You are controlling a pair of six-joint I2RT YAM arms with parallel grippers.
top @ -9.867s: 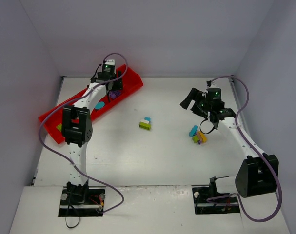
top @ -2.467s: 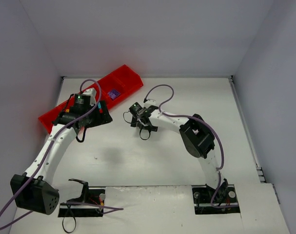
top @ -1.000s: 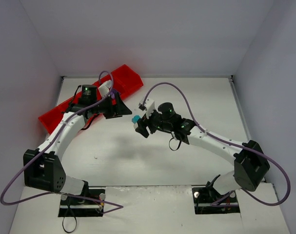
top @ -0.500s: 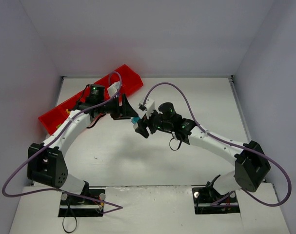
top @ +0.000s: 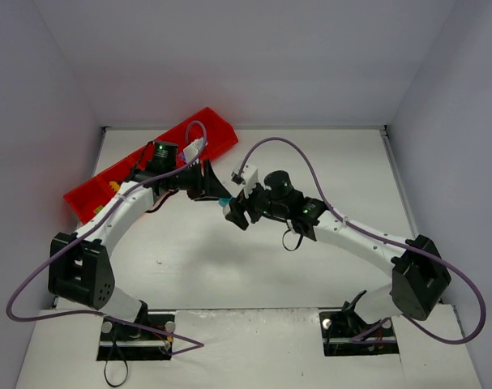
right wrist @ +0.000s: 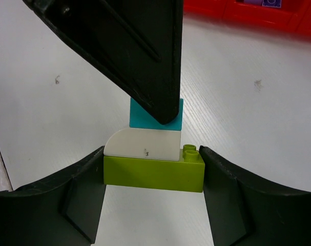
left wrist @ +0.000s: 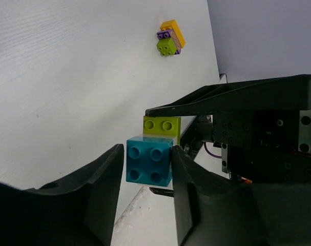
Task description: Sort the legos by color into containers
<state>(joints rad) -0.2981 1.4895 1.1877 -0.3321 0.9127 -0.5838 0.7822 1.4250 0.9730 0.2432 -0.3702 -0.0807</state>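
Observation:
My right gripper (right wrist: pixel 152 160) is shut on a lime green brick (right wrist: pixel 152 174), the bottom of a small stack of legos held above the table. A white curved brick (right wrist: pixel 142 145) sits on it, with a teal brick (right wrist: pixel 140 119) on top. My left gripper (left wrist: pixel 148 155) meets the stack from the other side, and its pads press the sides of the teal brick (left wrist: pixel 148 164). In the top view both grippers meet at the table's middle around the teal brick (top: pixel 224 202). The red tray of containers (top: pixel 217 134) lies behind the left arm.
A loose cluster of yellow-orange, purple and lime bricks (left wrist: pixel 169 38) lies on the white table further right. The tray (right wrist: pixel 237 13) holds a purple brick (right wrist: pixel 270 2) and a yellow one (top: pixel 113 187). Grey walls enclose the table.
My left gripper has moved right, from over the tray to the held stack. Its jaws have narrowed onto the teal brick. The right gripper has moved left and closed on the stack.

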